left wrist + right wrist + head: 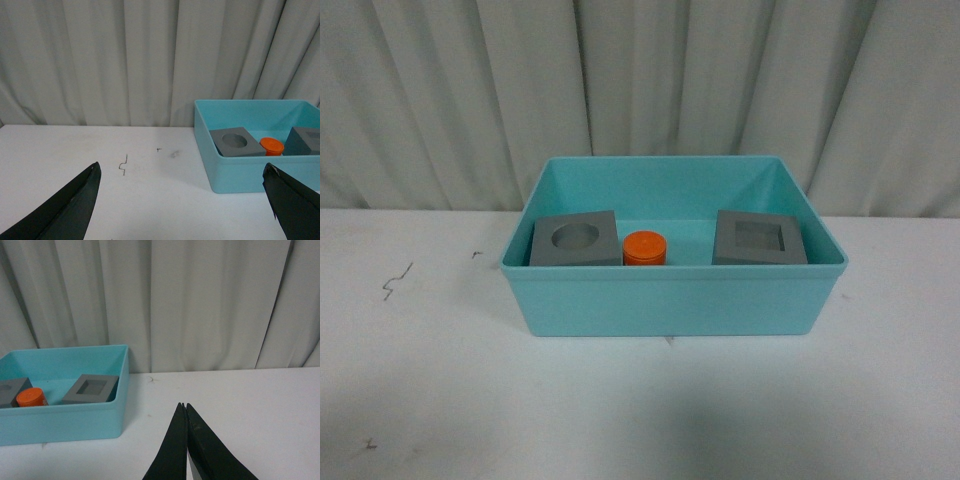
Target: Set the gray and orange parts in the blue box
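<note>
- front view shows the blue box (675,300) on the white bench (430,380) with all three parts inside: the gray block with a round recess (576,240) toward the left, the orange cylinder (645,248) just beside it, and the gray block with a square recess (758,240) well apart on the right.
- judging by look, the blocks are stiff, matte and fairly light, best pinched across opposite flat sides; the cylinder is small, smooth and likely to roll, so take it across its round wall.
- the task looks done; no part lies on the bench.
- left wrist view shows the left gripper (182,200) with jaws spread wide and nothing between them, short of the box.
- right wrist view shows the right gripper (185,440) with jaws pressed together, holding nothing.
- neither arm appears in the front view; only the wrist views show the jaws.
</note>
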`<state>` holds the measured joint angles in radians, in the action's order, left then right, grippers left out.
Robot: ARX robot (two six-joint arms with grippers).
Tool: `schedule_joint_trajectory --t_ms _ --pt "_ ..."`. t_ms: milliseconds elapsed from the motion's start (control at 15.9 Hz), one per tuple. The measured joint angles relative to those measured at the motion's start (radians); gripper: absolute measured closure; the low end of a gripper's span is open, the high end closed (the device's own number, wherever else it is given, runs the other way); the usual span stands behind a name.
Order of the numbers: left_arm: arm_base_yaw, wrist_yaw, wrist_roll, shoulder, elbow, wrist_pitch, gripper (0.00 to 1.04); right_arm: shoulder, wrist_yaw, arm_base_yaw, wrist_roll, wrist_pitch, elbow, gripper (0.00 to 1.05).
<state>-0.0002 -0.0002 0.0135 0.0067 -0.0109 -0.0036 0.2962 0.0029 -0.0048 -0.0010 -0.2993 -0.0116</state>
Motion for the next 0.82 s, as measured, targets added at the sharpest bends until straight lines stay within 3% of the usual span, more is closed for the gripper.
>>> schedule_joint_trajectory --t_ms 378,442,505,694,757,820 --pt "0.0 0.0 0.0 0.0 0.0 0.0 0.07 -0.118 0.0 0.0 0.0 0.118 0.0 1.03" --pt "0.0 0.0 0.0 0.0 0.0 0.0 0.07 -0.15 0.0 0.0 0.0 0.164 -0.001 1.03" --pt "0.0 0.0 0.0 0.0 0.0 0.0 0.07 -0.247 -0.001 0.0 0.0 0.303 0.0 1.03" --pt "0.0 0.001 0.0 0.0 0.0 0.0 0.07 -0.291 -0.002 0.0 0.0 0.306 0.0 1.03" --pt "0.0 0.001 0.0 0.0 0.0 0.0 0.07 -0.292 -0.001 0.0 0.0 0.301 0.0 0.99" --pt "0.0 0.0 0.0 0.0 0.0 0.0 0.07 -0.292 -0.001 0.0 0.0 0.303 0.0 0.87"
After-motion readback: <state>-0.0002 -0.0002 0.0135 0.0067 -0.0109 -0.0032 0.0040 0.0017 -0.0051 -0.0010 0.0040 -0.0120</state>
